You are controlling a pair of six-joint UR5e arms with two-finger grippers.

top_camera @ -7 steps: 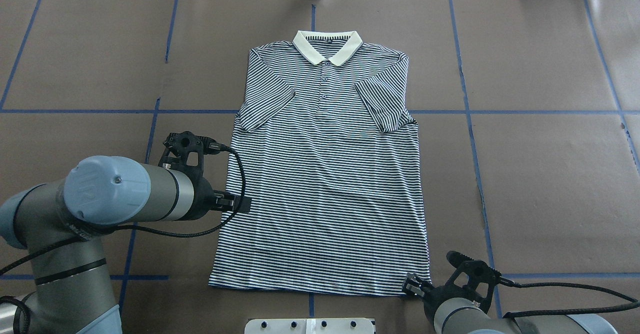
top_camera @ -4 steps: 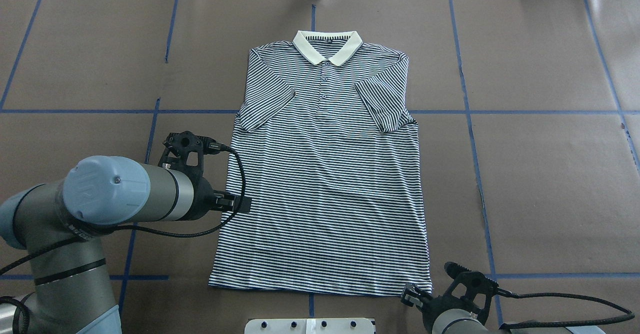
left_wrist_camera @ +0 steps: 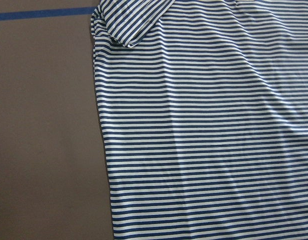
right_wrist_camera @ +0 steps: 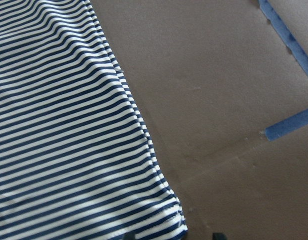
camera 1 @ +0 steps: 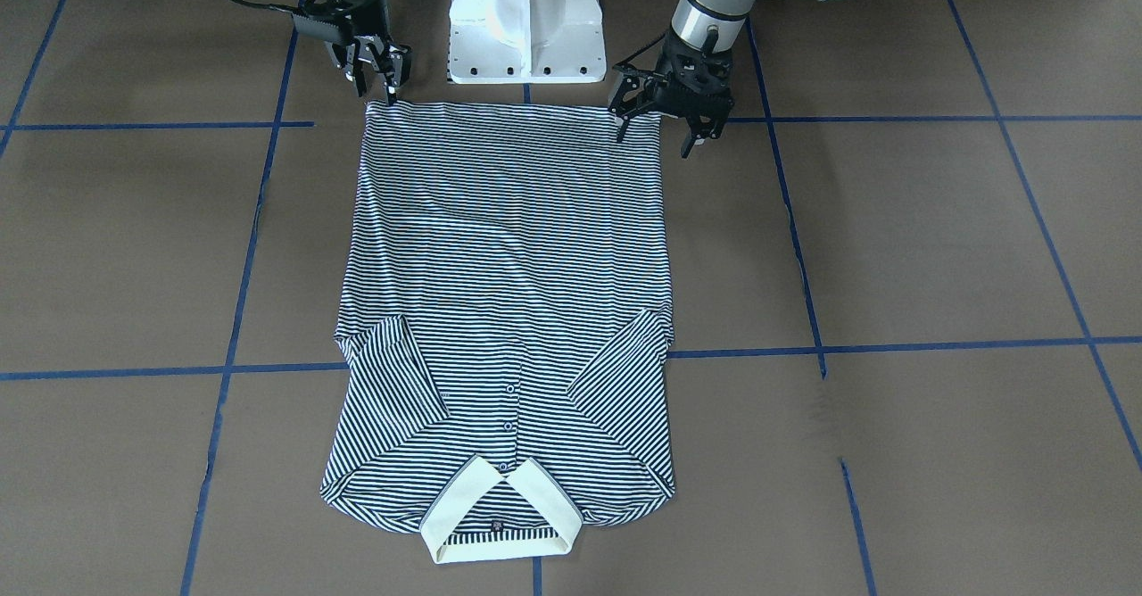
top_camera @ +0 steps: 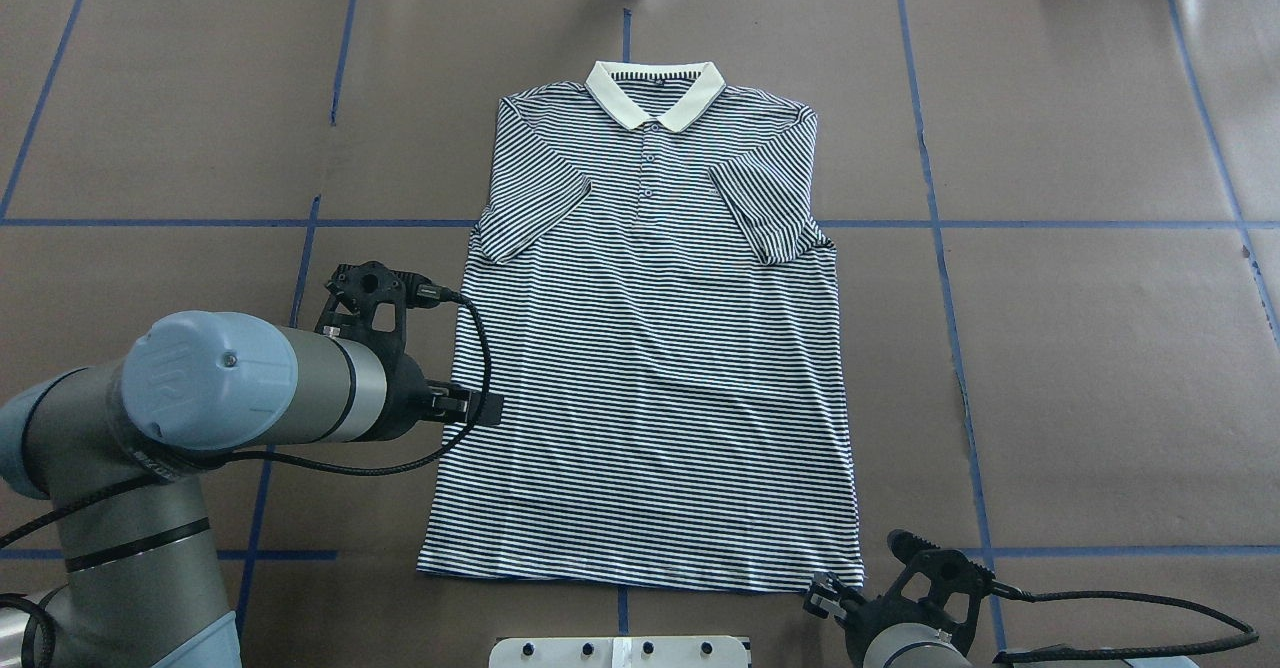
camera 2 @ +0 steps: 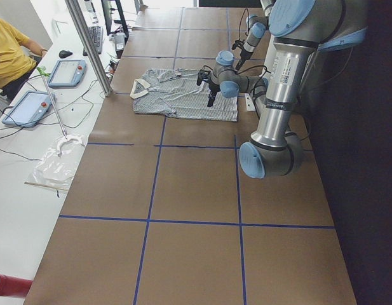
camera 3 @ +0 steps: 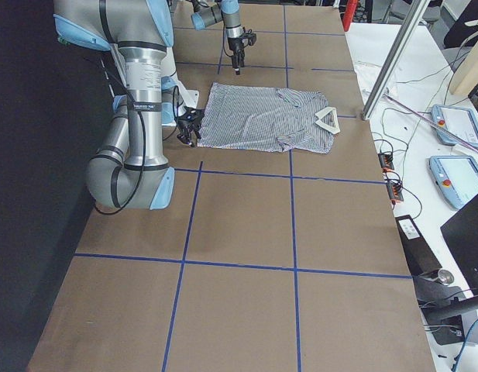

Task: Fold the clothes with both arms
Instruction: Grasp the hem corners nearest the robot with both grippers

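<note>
Jaws spread and empty, the right gripper (camera 1: pixel 379 86) hung at the near right hem corner and the left gripper above the left side of the striped polo shirt (top_camera: pixel 650 368), which lay flat on the brown table (top_camera: pixel 1080 368) with collar (top_camera: pixel 655 88) far and sleeves (top_camera: pixel 530 210) tucked in, seemingly ready to pinch the hem and fold.
</note>
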